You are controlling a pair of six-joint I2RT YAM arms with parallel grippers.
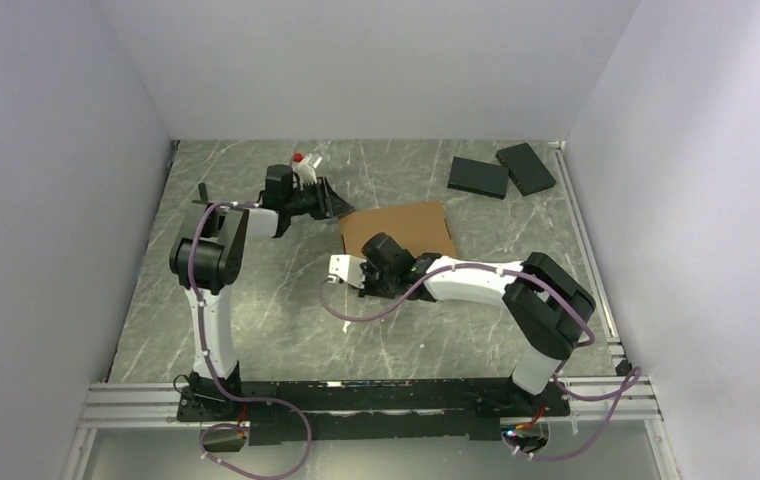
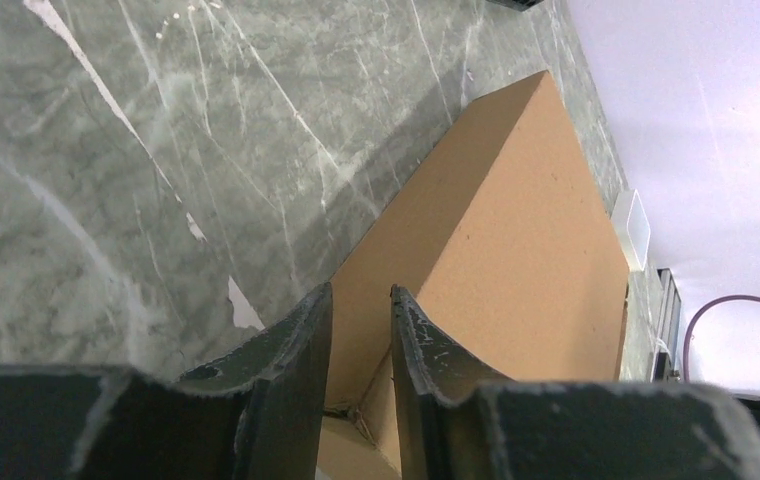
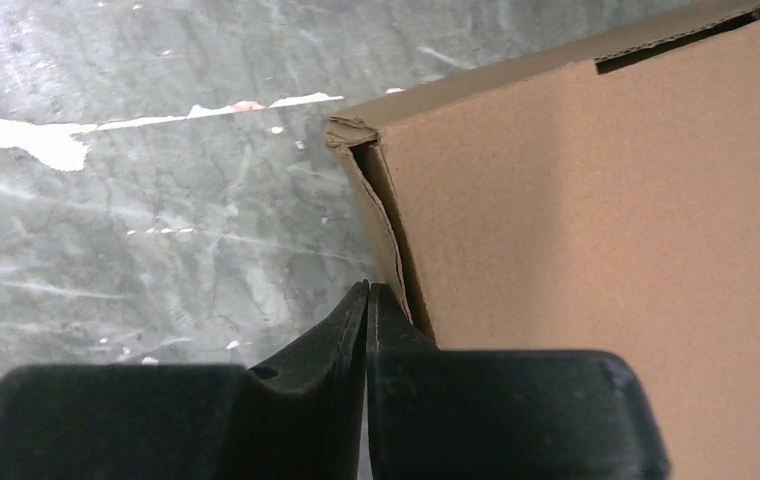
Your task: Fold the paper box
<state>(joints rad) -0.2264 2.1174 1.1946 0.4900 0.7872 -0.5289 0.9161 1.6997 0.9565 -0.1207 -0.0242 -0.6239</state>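
The paper box (image 1: 401, 228) is a shallow brown cardboard box lying flat mid-table. My left gripper (image 1: 334, 200) is at its far-left corner. In the left wrist view its jaws (image 2: 360, 305) stand a little apart over the box (image 2: 516, 250), with an inner cardboard corner seam showing in the gap. My right gripper (image 1: 356, 278) is at the box's near-left corner. In the right wrist view its fingertips (image 3: 367, 287) are pressed together with nothing between them, right beside a loose side flap (image 3: 381, 215) of the box (image 3: 606, 250).
Two black flat slabs (image 1: 478, 176) (image 1: 526, 167) lie at the back right. A white part of my right arm shows past the box's far end in the left wrist view. White walls close in the left, back and right sides.
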